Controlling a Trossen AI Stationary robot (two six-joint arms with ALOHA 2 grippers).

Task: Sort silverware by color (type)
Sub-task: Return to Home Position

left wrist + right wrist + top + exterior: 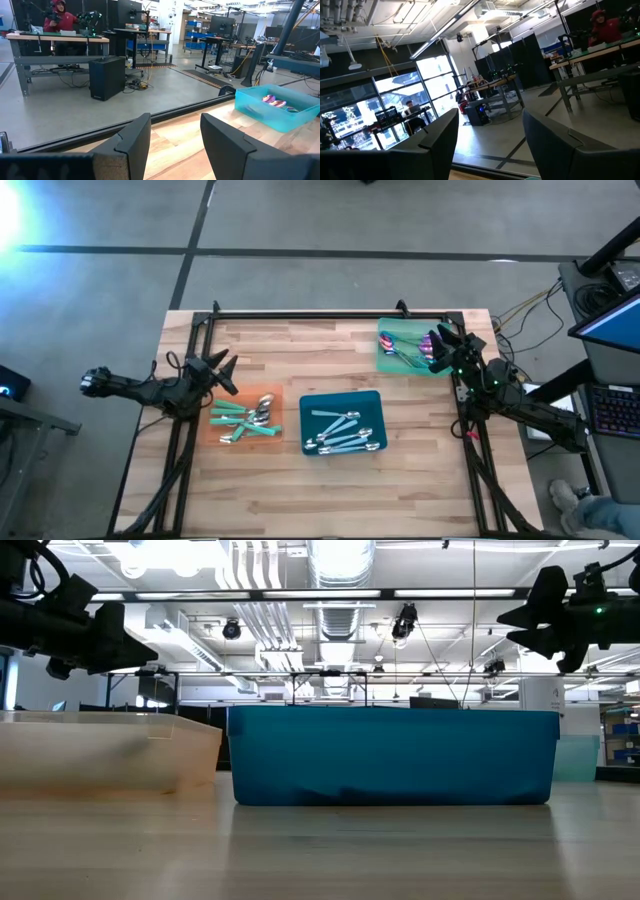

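Observation:
Silverware lies in three trays. Teal-handled pieces [243, 420] lie in the orange tray [285, 402]; pale blue-handled spoons [342, 434] lie in the teal tray [343, 397]. Iridescent purple pieces [405, 348] lie in the green tray [388, 364], which the left wrist view shows as a tray [274, 118] holding purple pieces [274, 100]. My left gripper [228, 375] hovers open just beyond the orange tray's far left corner, its fingers [134, 137] empty. My right gripper [442, 348] hangs open above the green tray's right side, raised high [556, 616] and holding nothing.
The orange and teal trays sit side by side, the green one farther back to the right, on the wooden table [330, 490], with bare wood toward its near edge. A black frame rail [330, 314] runs along the far edge, with frame legs at both sides. A person in red [59, 12] sits at a desk beyond the table.

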